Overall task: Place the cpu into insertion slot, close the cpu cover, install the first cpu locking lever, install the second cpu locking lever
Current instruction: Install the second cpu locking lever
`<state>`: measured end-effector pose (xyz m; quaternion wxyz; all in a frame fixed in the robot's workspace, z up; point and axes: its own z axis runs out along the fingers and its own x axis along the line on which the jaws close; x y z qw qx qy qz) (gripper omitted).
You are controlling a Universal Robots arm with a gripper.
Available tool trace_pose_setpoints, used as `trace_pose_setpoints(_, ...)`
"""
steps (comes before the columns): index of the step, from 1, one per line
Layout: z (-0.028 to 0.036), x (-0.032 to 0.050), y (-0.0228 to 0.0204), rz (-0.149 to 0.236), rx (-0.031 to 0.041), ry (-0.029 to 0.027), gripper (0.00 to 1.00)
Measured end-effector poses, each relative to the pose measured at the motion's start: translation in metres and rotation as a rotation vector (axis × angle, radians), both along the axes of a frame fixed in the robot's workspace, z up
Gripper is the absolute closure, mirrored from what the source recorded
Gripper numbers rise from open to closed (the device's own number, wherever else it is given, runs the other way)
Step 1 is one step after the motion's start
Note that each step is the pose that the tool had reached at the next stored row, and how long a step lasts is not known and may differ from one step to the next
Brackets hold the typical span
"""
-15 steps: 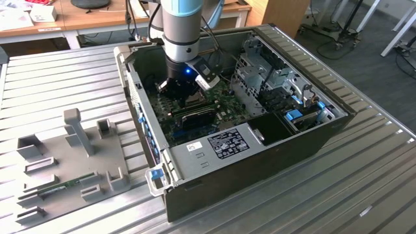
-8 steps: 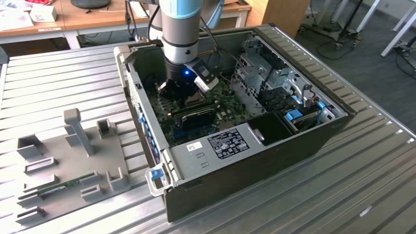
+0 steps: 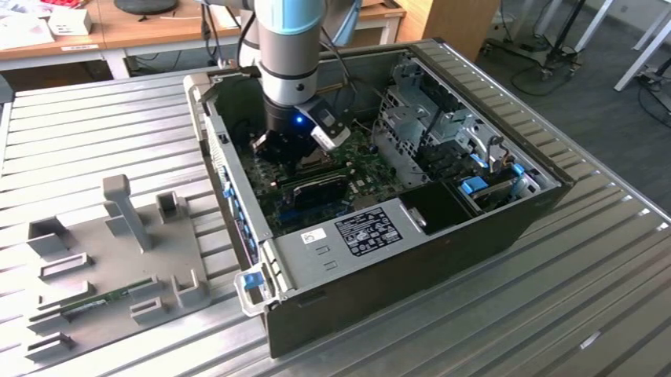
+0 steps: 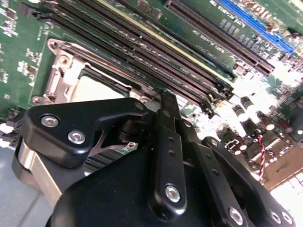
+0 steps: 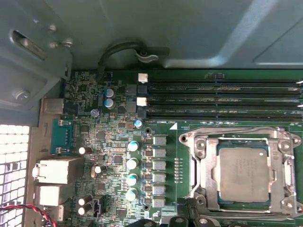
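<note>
Plainly past the seating stage, judging by the chip's position.

Exterior view: gripper [image 3: 297, 153] lowered deep inside the computer case [image 3: 504, 228], toward ten o'clock from the case's labelled plate. Hard to see anything beneath it here.

Second wrist view: gripper [image 4: 166, 97] poised just beside the socket's edge, with the cpu [image 4: 94, 90] pale behind it and the memory sticks [image 4: 142, 52] close by. Open or closed: cannot tell.

First wrist view: cpu [image 5: 244, 172] lying flat in the insertion slot [image 5: 227, 142], with the cpu cover [image 5: 203, 161] seemingly down around it. Lever state unclear.

Probably lever work in hand. Best done by pressing low and steadily along the socket's side, keeping clear of the memory sticks and not tilting the cover.
</note>
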<state>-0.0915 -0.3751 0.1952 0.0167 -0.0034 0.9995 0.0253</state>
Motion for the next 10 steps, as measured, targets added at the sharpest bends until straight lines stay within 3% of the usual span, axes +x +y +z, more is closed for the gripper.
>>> trace_pose_setpoints(7, -0.0012, -0.0016, 0.0001, 0.0, 0.0006, -0.0003, 0.9)
trace_pose_setpoints(10, 0.002, -0.0015, 0.0002, 0.0, 0.0014, -0.0007, 0.9)
